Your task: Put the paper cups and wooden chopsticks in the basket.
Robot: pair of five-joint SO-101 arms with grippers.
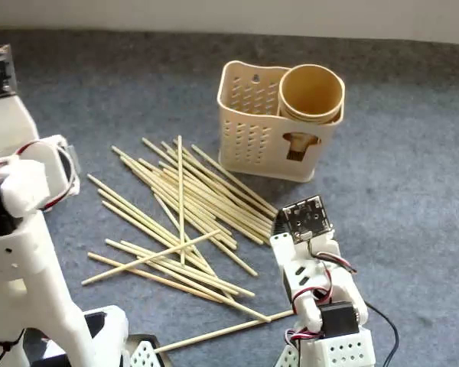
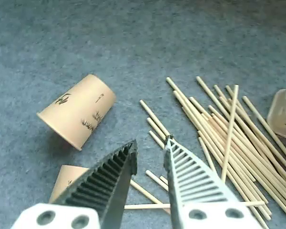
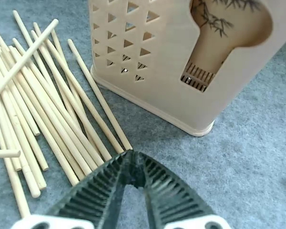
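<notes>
Partly done, by my read. A stack of paper cups (image 1: 312,93) already stands upright in one end of the basket (image 1: 249,126); from my right wrist I see the stack's side through the basket's front cut-out. The other end of the basket holds nothing I can make out.

None of the chopsticks (image 1: 185,210) are in yet. They lie spread over the grey mat (image 1: 413,199) just beside the basket, some crossing, with one stray stick (image 1: 214,333) near my right arm's base.

Two cups are out as well: a loose cup (image 2: 78,110) on its side on the mat, and a second cup (image 2: 66,179) nearer me, partly behind my finger.

My left gripper (image 2: 150,146) hangs above the mat between those cups and the chopstick ends, jaws a narrow way apart, nothing in them. My right gripper (image 3: 132,157) sits low near the basket's front corner, tips pressed together, empty, next to the stick ends.

Left to do, as I judge it: both loose cups, then the whole spread of sticks.
</notes>
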